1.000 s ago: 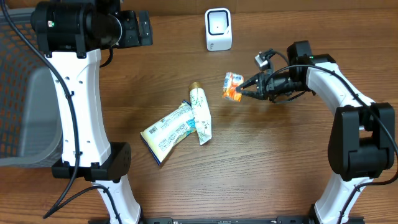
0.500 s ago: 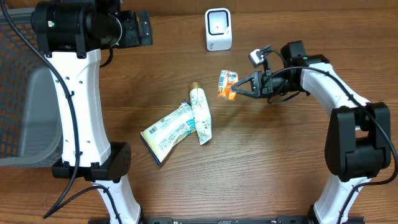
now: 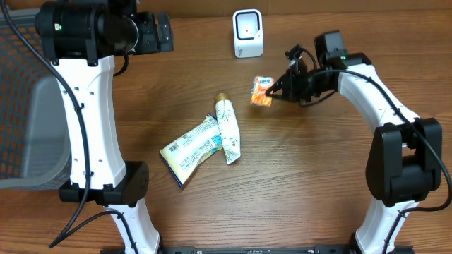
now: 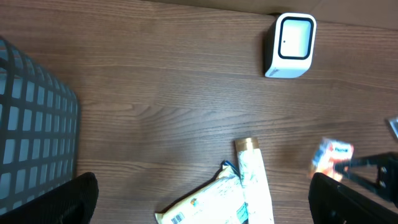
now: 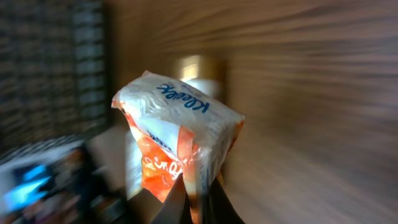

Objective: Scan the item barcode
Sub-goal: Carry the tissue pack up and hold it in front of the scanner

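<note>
Tissue packet (image 3: 262,91): carried a little farther up the table than in the earlier views. Now apparently clear of the wood, near the scanner (image 3: 248,33) but not yet before its window.
Right gripper (image 3: 277,90): swung along with the packet, pinched tight on its lower seam (only thin film between the fingertips).
Left gripper (image 3: 162,32): spread fully wide, holding nothing, at the far left of the table.
Step in hand: presenting the barcode. Best done by turning the coded side squarely toward the scanner window, then holding steady. No barcode visible in any view, so side unknown.
Risk: gripped by an edge only, so likely to flop. Slow wrist rotation advised.
Bystanders: tube (image 3: 227,128) and flat pouch (image 3: 191,148), overlapping at mid-table.
</note>
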{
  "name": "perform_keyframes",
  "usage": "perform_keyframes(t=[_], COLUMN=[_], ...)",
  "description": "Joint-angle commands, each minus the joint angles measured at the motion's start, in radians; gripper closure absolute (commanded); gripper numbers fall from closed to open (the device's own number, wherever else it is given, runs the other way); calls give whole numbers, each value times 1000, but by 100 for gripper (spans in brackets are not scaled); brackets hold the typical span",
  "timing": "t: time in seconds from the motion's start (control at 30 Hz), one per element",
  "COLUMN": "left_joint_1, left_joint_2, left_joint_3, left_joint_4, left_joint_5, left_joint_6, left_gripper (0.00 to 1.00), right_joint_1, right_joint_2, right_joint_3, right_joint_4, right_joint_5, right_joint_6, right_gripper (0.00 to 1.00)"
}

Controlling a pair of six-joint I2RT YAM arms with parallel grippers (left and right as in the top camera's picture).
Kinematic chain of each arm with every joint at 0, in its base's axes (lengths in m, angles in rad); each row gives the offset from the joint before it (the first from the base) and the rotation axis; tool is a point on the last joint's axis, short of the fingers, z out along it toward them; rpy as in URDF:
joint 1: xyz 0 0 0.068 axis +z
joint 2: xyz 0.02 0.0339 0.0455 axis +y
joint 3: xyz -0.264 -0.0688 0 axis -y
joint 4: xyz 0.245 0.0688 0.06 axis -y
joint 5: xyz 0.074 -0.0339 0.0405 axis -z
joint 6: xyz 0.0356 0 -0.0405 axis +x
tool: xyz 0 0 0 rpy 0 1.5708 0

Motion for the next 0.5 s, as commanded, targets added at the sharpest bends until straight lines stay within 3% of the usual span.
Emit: perform_keyframes(t=[0.0,0.2,0.33,0.47], left_joint_1=[-2,-2,-2,-2], left_joint_2=[-21,-21,-21,-21], left_joint_3=[7,7,7,7], left_joint_4=[1,1,1,1], left_joint_5=[-6,-6,-6,-6], left_joint_6=[19,19,19,19], left_gripper=[0,1,1,0], right_joint_1=[55,150,210,248], right_joint_2=[-14,-14,-11,26], right_joint_3=[106,237,248,248], right_joint_4=[-14,86,268,489], right_joint_5=[462,879,1093,1187], right_joint_6=[106,54,-134,-436], right_gripper=[96,96,96,96])
